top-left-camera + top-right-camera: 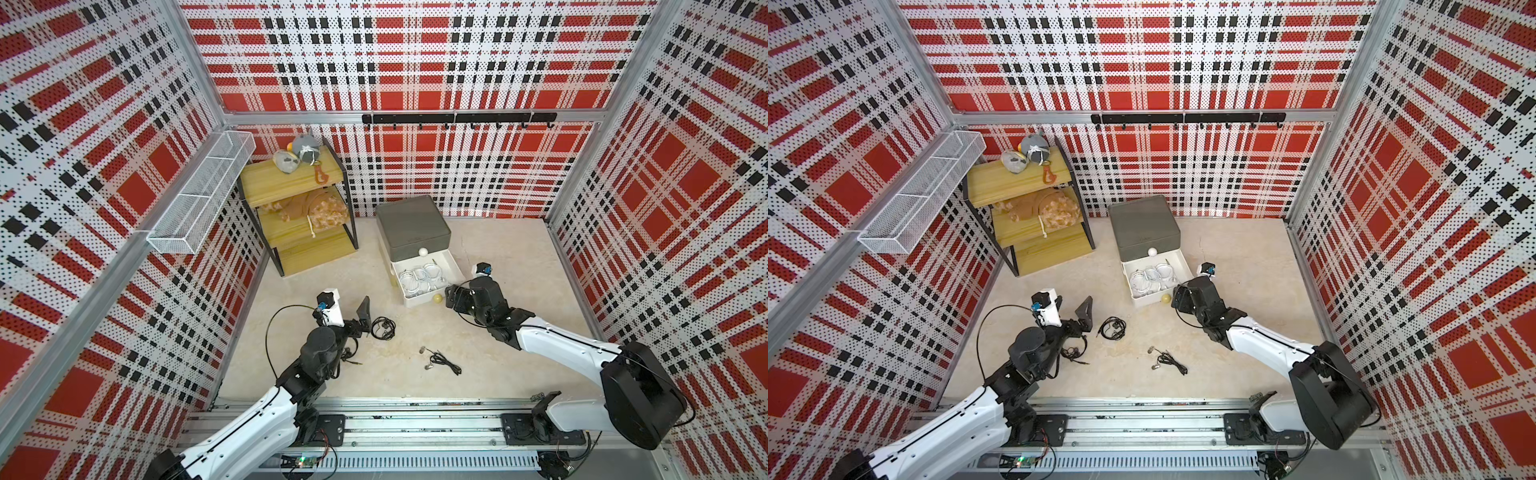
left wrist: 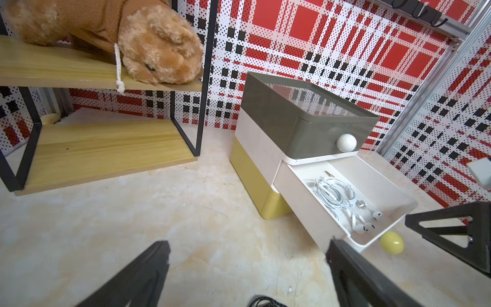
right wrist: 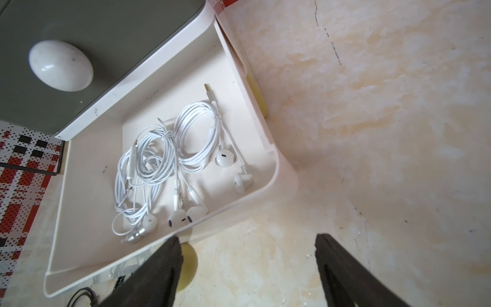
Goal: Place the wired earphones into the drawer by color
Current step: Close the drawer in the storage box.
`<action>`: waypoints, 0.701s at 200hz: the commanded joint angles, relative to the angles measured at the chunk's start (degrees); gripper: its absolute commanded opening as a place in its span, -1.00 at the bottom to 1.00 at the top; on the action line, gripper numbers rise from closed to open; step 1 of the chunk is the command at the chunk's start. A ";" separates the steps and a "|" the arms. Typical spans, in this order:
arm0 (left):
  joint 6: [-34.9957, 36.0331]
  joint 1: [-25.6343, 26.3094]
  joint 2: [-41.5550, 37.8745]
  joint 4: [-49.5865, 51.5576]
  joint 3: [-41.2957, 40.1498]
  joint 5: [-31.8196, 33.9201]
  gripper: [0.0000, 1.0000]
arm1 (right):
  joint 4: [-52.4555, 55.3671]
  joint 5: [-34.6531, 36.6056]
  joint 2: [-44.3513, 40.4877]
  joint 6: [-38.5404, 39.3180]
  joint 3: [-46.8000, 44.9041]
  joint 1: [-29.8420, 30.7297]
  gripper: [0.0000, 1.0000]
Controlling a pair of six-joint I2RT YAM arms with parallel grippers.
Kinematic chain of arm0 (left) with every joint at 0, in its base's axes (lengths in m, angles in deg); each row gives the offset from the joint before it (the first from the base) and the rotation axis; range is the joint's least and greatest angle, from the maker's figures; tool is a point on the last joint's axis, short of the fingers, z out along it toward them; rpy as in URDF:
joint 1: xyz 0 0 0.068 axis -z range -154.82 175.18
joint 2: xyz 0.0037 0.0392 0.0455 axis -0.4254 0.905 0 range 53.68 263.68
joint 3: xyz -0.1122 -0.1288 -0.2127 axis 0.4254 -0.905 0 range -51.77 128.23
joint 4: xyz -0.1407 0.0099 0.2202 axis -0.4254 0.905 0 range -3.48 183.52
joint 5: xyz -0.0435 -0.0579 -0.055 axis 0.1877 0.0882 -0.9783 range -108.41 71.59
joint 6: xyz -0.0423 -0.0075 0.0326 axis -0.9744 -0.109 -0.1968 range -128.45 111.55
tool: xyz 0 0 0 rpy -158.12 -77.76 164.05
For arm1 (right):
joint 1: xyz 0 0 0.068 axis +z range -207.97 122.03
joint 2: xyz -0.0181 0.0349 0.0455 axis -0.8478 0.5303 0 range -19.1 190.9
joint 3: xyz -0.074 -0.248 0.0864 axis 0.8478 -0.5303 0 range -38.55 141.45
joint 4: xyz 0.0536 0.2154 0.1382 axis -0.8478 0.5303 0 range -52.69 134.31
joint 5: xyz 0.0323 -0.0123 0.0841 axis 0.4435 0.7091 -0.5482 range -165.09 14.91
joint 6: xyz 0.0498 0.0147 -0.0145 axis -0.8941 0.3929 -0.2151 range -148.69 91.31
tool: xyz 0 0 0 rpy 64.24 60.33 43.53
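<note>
Right wrist view: your white earphones (image 3: 164, 164) lie in the open drawer (image 3: 276, 170), while in both top views three black earphones (image 1: 383, 328) wait unsorted on the table (image 1: 498, 365), and your left gripper (image 2: 247, 252) and right gripper (image 3: 248, 242) gape wide, holding nothing.

Red plaid walls (image 1: 415, 62), marbled beige floor (image 1: 519, 257), three-tier wooden shelf (image 1: 270, 183)

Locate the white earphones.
In both top views the white earphones lie inside the pulled-out white drawer, below the grey top drawer, with the right gripper at its front edge.
</note>
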 commanded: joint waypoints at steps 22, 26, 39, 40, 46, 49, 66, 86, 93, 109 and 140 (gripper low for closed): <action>0.72 -0.35 -0.24 -0.95 -0.79 0.69 0.98 | -2.52 -2.30 2.79 -1.05 2.12 -0.24 0.69; 0.72 -0.35 -0.27 -0.94 -0.78 0.69 0.98 | -2.61 -2.47 3.07 -0.99 2.38 -0.22 0.69; 0.77 -0.35 -0.23 -0.88 -0.89 0.77 0.98 | -2.79 -2.92 3.90 -0.80 3.15 -0.25 0.69; 0.75 -0.35 -0.25 -0.88 -0.88 0.78 0.98 | -2.80 -2.93 3.94 -0.79 3.22 -0.25 0.70; 0.72 -0.35 -0.24 -0.80 -0.87 0.78 0.98 | -2.96 -3.06 4.27 -0.86 3.48 -0.20 0.70; 0.72 -0.35 -0.19 -0.85 -0.87 0.78 0.98 | -2.99 -3.06 4.45 -0.80 3.62 -0.22 0.69; 0.72 -0.35 -0.19 -0.87 -0.87 0.86 0.98 | -3.34 -3.22 5.33 -0.84 4.39 -0.25 0.69; 0.72 -0.35 -0.11 -0.86 -0.87 0.87 0.98 | -3.52 -3.29 6.28 -0.80 5.39 -0.22 0.70; 0.72 -0.35 0.00 -0.93 -0.87 0.87 0.98 | -3.52 -3.32 6.65 -0.80 5.78 -0.25 0.69; 0.73 -0.30 -0.10 -0.83 -0.87 0.77 0.98 | -3.36 -3.19 7.72 -0.88 6.72 -0.25 0.69; 0.70 -0.35 -0.23 -0.80 -0.87 0.73 0.98 | -2.99 -2.96 9.98 -1.15 9.13 -0.25 0.69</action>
